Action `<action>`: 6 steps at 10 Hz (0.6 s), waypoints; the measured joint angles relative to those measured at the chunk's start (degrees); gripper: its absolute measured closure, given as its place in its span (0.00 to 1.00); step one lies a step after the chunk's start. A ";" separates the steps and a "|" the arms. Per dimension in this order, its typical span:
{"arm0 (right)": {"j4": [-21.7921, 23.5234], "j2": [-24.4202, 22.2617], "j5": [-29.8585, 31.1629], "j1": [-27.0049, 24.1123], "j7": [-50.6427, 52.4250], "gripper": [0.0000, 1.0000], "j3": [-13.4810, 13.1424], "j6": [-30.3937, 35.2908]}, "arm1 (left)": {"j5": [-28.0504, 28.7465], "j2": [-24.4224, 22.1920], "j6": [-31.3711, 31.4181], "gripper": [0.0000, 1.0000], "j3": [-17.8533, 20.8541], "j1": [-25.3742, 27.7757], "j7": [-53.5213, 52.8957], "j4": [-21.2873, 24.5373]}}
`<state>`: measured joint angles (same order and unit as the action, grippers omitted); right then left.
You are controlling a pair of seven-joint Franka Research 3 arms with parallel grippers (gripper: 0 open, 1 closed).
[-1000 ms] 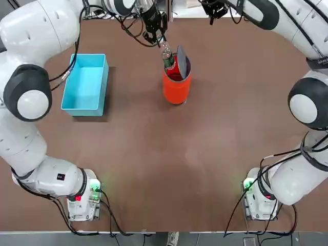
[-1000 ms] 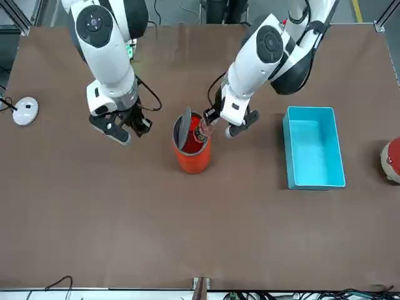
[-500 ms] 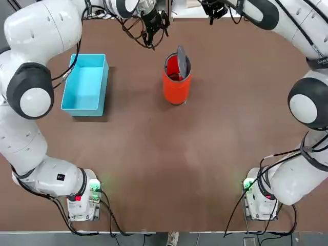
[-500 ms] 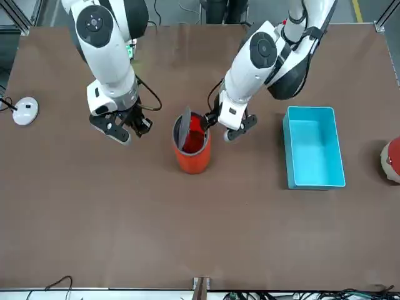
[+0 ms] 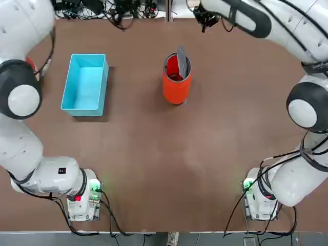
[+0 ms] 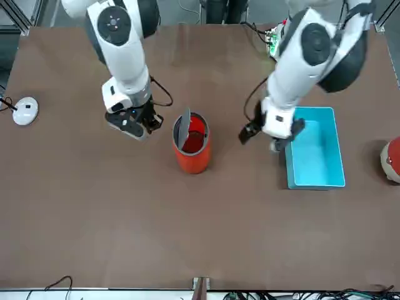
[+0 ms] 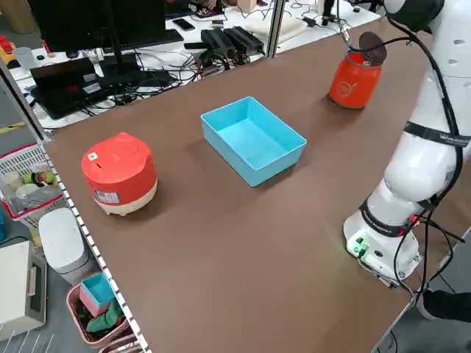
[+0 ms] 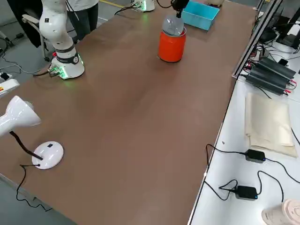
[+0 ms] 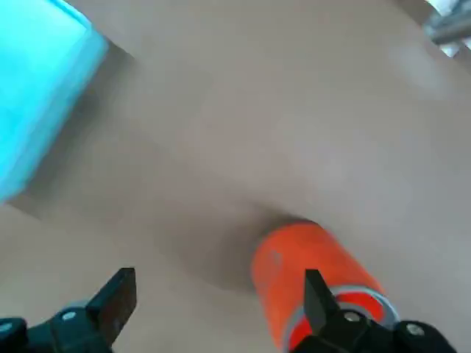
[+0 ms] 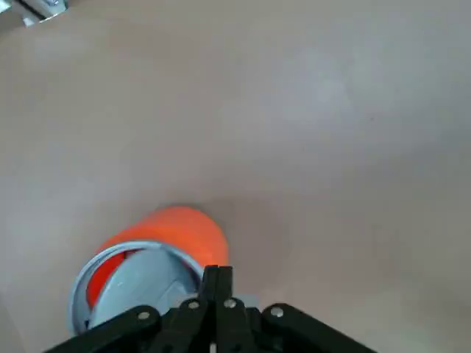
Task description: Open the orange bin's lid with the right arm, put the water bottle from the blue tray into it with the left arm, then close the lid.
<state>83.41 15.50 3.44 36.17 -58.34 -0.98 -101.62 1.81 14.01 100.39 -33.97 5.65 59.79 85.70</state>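
Bins: one (image 6: 192,161); trays: one (image 6: 317,153); lids: one (image 6: 184,128).

The orange bin (image 5: 176,89), a tall cylinder, stood upright on the bench beside the blue tray (image 5: 85,84), its round grey lid (image 5: 182,62) tipped up on edge at the mouth. The low-walled rectangular tray lay flat.

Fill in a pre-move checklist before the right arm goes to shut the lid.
Blue tray emptied: ok, nothing lies in it.
Bottle in the bin: ok, it was put in earlier.
Bin upright on the table: ok.
Lid closed: not ok, it stands raised on the bin.
Left end effector clear of the bin: ok, it is open, off toward the tray's side, holding nothing.
Right end effector ready to push: ok, it is shut and beside the bin, on the lid's side.
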 joint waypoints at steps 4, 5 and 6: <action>1.37 0.40 0.01 4.28 -5.45 0.99 0.07 -3.36 | 0.47 -4.86 -7.78 0.00 0.21 16.56 -28.66 0.06; 1.96 1.05 0.06 5.10 -6.43 0.99 0.08 -4.57 | 0.49 -5.80 -9.00 0.00 1.48 19.34 -35.99 0.09; 2.65 2.02 0.12 5.79 -7.45 0.99 0.08 -6.44 | 0.49 -6.45 -9.57 0.00 6.35 18.09 -42.47 0.13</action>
<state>86.05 17.52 3.55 41.96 -65.80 -0.90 -108.06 2.30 7.56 90.82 -27.62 23.74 17.32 85.83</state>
